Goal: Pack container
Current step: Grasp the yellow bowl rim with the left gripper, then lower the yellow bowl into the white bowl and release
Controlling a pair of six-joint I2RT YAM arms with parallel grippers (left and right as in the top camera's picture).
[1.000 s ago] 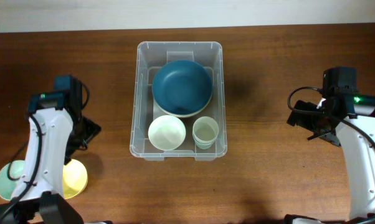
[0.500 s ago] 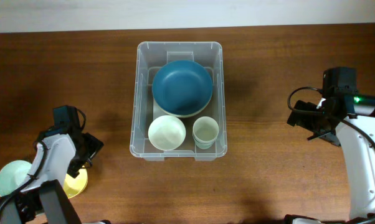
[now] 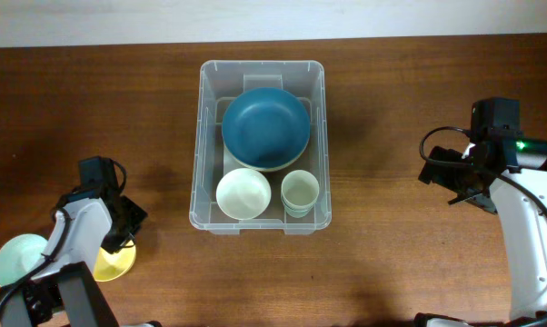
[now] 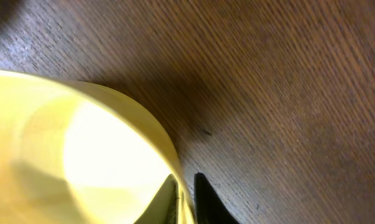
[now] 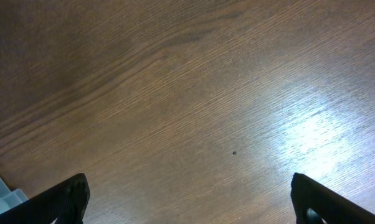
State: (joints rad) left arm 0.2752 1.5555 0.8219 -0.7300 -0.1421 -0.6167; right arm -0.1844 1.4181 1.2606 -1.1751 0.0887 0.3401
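Overhead: container [image 3: 261, 73] mid-surface [image 3: 392, 82], long side running away from the robot, between both arms and well apart from each. Inside: dark blue bowl [image 3: 265, 125] in the far half, nested on a paler bowl showing only as a sliver of rim. Pale green bowl [image 3: 243, 193] near left, stacked cups [image 3: 300, 193] near right, cup count unclear. Faint moulding on the base at the far end, nothing readable. Left claw [image 3: 121, 238] near left, tips buried under its own wrist, at the edge of yellow bowl [image 3: 116, 264], itself half covered by the arm. Mint dish [image 3: 13, 259] just beside, partly under the arm. Right claw [image 3: 442, 174] over bare wood at far right, fingers hard to pick out.

Left wrist: close-up, yellow bowl filling the lower left, cut off by the frame. 2 dark fingers [image 4: 203, 198] poking in at the bottom edge, 1 each side of the rim, pinched together on it. Rest of the claw out of frame.

Right wrist: wood and glare, 2 fingertips [image 5: 69, 196] at the bottom corners, spread wide, gripping nothing. Pale sliver at the lower left edge, too little to identify.

Versus 1 second back: left arm pulled in and dropped low onto the yellow bowl, claw spread then, closed now. Container, contents and right arm unchanged.
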